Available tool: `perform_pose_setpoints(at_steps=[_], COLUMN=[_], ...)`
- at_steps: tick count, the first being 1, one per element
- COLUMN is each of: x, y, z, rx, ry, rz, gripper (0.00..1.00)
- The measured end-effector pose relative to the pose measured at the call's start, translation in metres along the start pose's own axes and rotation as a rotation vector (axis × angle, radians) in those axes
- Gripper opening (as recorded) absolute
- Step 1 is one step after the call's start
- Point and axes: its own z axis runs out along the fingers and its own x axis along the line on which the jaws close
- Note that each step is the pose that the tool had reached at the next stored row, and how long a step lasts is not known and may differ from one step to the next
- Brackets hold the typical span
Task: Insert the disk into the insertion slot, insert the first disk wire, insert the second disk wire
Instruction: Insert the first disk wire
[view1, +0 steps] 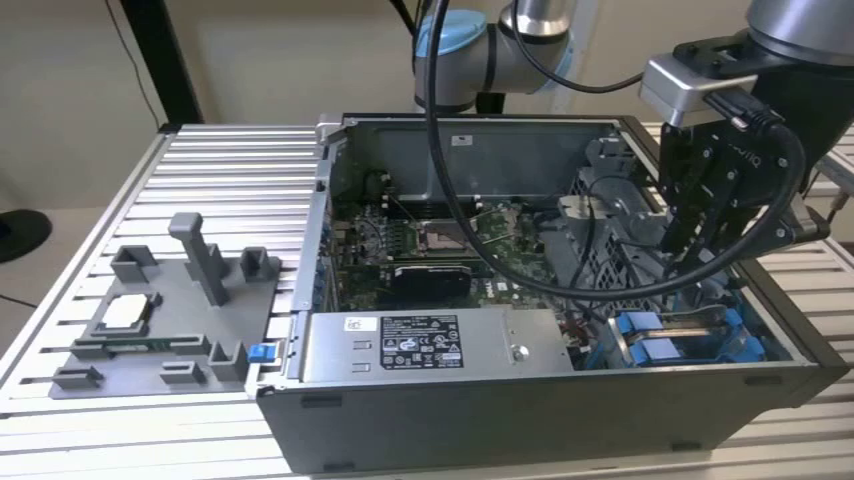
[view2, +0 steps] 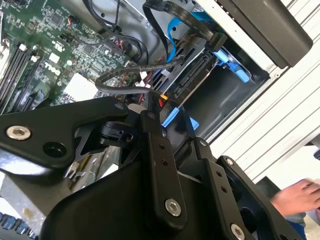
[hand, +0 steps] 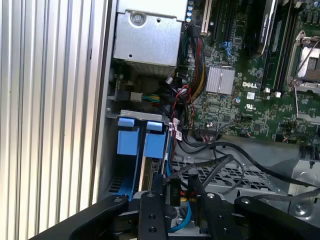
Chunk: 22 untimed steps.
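The disk (view1: 663, 350), clipped in its bright blue carrier frame, sits inside the insertion slot (hand: 140, 114), a grey metal bay in the case corner toward the exterior view's right. In the first wrist view, two blue tabs (hand: 131, 136) stand side by side at the bay opening.

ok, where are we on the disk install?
Done, apparently: the disk, in its blue carrier, sits inside the insertion slot. In hand: nothing; the open gripper is down at the bay with a black connector near its tip, a blue cable beside it. Left: neither disk wire looks seated yet; which wire this is, I cannot tell.
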Motion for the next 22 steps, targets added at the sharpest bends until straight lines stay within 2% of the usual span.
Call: perform_pose_setpoints(at_steps=[8,9,22], x=[0.0,0.0,0.0], y=[0.0,0.0,0.0], z=[0.0003,0.0003,0.0003], rx=[0.0004,0.0004,0.0008], ry=[-0.0033,-0.0038,-0.0074], rz=[0.002,0.002,0.003], gripper=[1.0,0.0,0.0])
